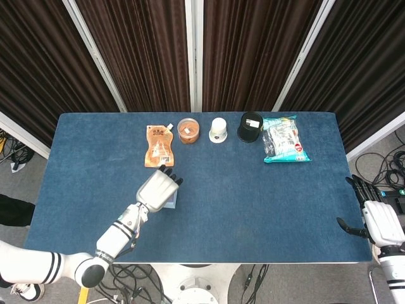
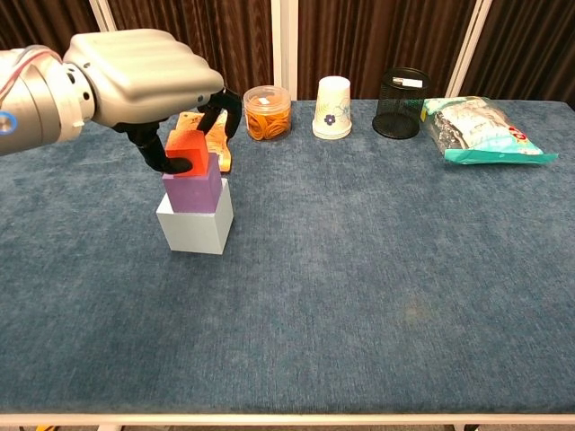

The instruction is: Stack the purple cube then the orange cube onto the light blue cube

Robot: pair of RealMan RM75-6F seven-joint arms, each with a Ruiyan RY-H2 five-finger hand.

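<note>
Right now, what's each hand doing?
Left hand: holds the orange cube over the purple cube.
Right hand: open, holding nothing, beside the table edge.
</note>
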